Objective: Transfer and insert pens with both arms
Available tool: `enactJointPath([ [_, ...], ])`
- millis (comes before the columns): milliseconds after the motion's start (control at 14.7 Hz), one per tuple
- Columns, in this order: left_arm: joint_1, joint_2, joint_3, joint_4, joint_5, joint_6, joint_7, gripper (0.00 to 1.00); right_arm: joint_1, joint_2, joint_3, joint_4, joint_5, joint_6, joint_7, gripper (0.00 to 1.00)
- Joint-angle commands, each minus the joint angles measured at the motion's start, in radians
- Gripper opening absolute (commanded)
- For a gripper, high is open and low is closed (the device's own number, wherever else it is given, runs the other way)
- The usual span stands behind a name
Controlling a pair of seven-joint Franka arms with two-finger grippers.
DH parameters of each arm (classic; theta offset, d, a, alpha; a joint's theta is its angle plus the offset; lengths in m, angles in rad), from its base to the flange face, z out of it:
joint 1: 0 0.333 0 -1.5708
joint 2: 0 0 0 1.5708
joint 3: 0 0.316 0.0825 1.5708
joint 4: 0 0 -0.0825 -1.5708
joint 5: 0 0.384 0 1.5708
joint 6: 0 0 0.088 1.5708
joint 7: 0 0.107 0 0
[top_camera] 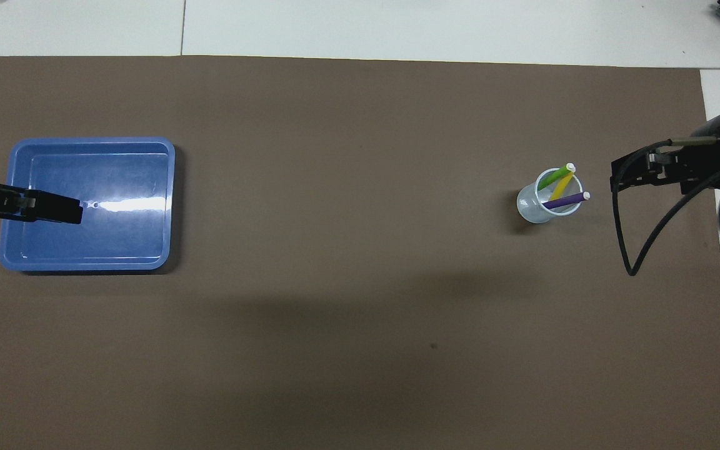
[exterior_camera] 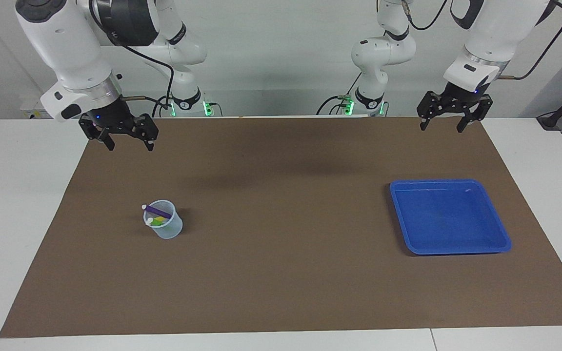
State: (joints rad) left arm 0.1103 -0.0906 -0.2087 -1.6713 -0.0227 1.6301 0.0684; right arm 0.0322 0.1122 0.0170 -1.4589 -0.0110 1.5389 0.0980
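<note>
Starting at the right arm's end of the brown mat [exterior_camera: 281, 273]: right gripper [exterior_camera: 130, 145] up in the air over the mat's corner nearest that arm's base, fingers apart, nothing between them. Well clear of everything on the mat.

Next, toward the middle of that same end, well in from every edge: a clear cup [exterior_camera: 166, 229], upright. Inside it, all three pens, leaning against the rim with pale cap ends up and poking above it: green pen [top_camera: 550, 178], yellow pen [top_camera: 562, 185], purple pen [top_camera: 563, 201]. None lying loose on the mat or on the white table [exterior_camera: 17, 170].

Across a long bare stretch of mat, toward the left arm's end: blue tray [exterior_camera: 449, 217], flat on the mat, nothing in it.

Last, left gripper [exterior_camera: 440, 127], raised high over the left arm's end of the mat. From above, overlapping the tray's outer edge; from across the table, plainly far above it and touching nothing. Fingers apart, holding nothing.

Judging from this layout: every pen in the cup, no pen in transit, no pen left in the tray, both claws free and lifted away. Likely the end of the job, with transfer and insertion done for all three. Possibly nothing left but parking the arms.
</note>
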Motion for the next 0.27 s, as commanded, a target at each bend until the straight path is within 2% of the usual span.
enactJointPath([
  [0,0.025,-0.009,0.006,-0.011,0.012,0.004,0.014,1.0,-0.014,-0.009,0.004,-0.012,0.02,-0.003,-0.021,1.0],
  [204,0.034,-0.009,0.005,-0.014,0.012,0.016,0.024,1.0,-0.008,-0.009,0.006,-0.015,0.02,-0.005,-0.023,1.0],
])
